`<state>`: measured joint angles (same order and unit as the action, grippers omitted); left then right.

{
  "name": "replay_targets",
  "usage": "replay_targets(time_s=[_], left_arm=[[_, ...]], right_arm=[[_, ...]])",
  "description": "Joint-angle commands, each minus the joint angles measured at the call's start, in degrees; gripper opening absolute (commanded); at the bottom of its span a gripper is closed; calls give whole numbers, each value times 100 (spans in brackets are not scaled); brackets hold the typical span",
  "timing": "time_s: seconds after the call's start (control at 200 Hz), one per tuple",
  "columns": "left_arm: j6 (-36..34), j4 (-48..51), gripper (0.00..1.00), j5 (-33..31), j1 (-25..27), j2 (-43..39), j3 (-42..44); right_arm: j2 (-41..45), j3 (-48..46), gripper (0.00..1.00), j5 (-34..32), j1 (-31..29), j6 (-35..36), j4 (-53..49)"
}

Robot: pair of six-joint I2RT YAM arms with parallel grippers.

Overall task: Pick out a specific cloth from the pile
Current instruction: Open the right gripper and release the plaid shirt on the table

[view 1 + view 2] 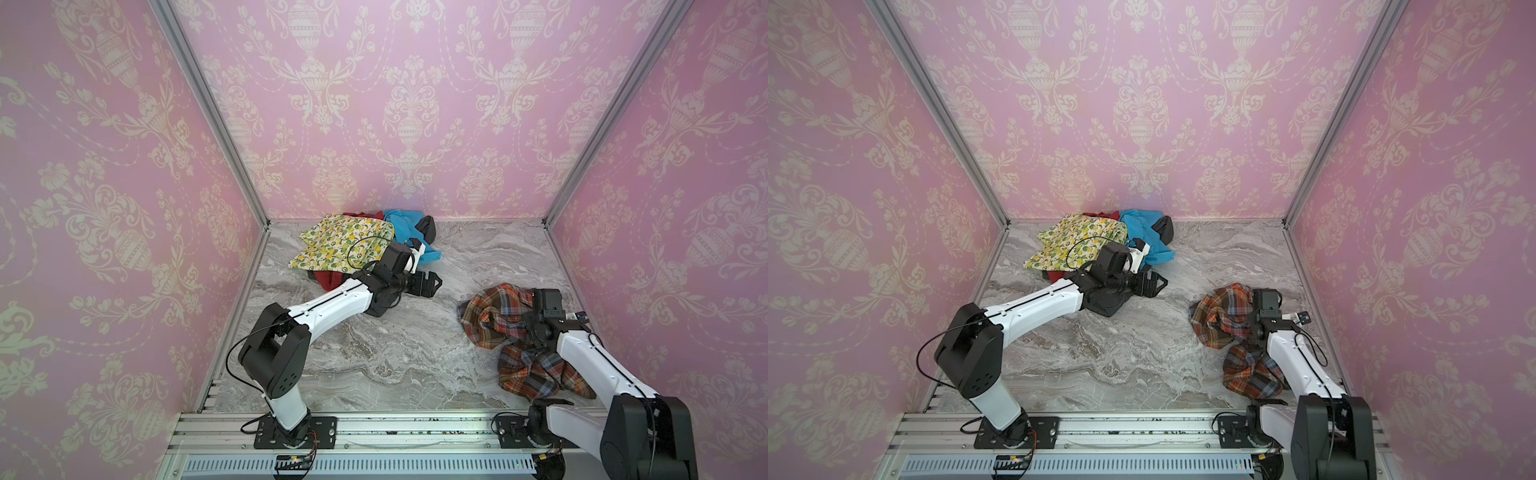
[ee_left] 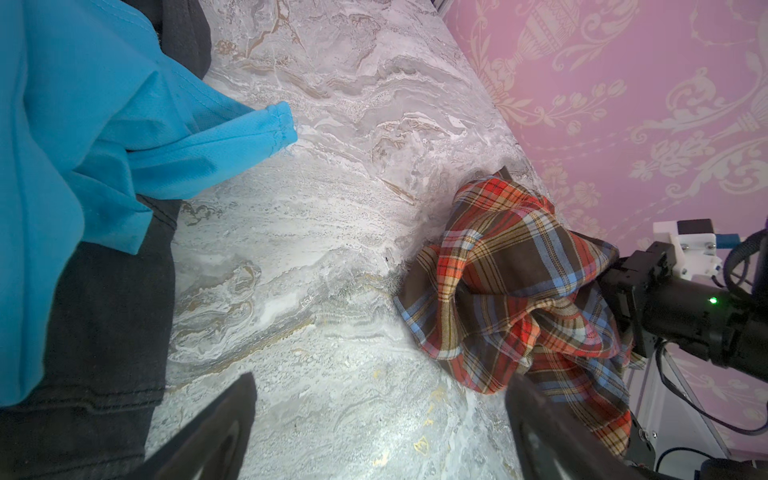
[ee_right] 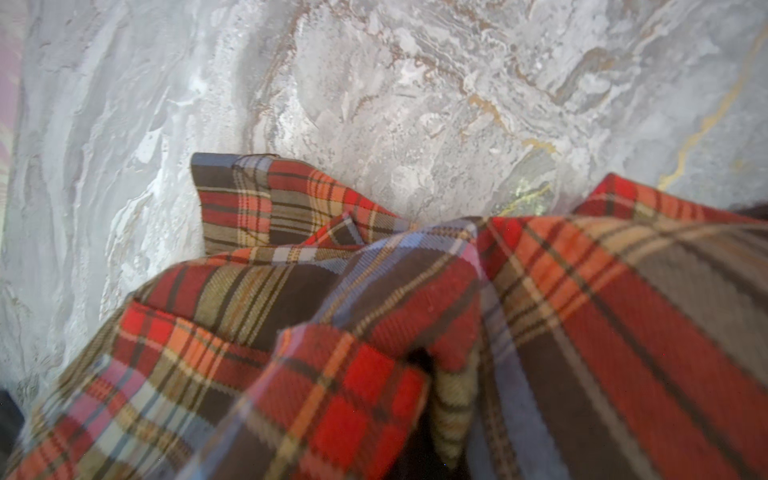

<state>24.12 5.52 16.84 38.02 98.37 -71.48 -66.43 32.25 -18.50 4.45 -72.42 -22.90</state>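
The cloth, a brown plaid with orange-red, light blue and white checks, is bunched up at the right of the marble table, apart from the pile. My right gripper is buried in its folds and shut on it. The lower half of the right wrist view is filled with the cloth, which hides the jaws. The pile of lemon-print, bright blue, dark red and black fabrics lies at the back left. My left gripper hovers open and empty at the pile's front edge. In the left wrist view, bare marble shows between the fingers of my left gripper.
Pink patterned walls close in the table on three sides, with aluminium posts at the back corners. A metal rail carrying both arm bases runs along the front. Bare marble lies between the pile and the plaid cloth.
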Motion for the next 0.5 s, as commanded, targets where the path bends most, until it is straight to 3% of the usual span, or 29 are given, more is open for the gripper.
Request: replay_targets(time_s=[0.0, 0.14, 0.33, 0.495], left_arm=[[75, -69, 95, 118, 39, 106, -6], [45, -77, 95, 98, 47, 148, 12], [5, -43, 95, 100, 38, 142, 12], [-77, -4, 96, 69, 39, 87, 42]], right_arm=[[-310, 30, 0, 22, 82, -396, -139], [-575, 193, 0, -115, 149, -311, -156], [-794, 595, 20, -242, 283, -187, -365], [-556, 802, 44, -476, 328, 62, -539]])
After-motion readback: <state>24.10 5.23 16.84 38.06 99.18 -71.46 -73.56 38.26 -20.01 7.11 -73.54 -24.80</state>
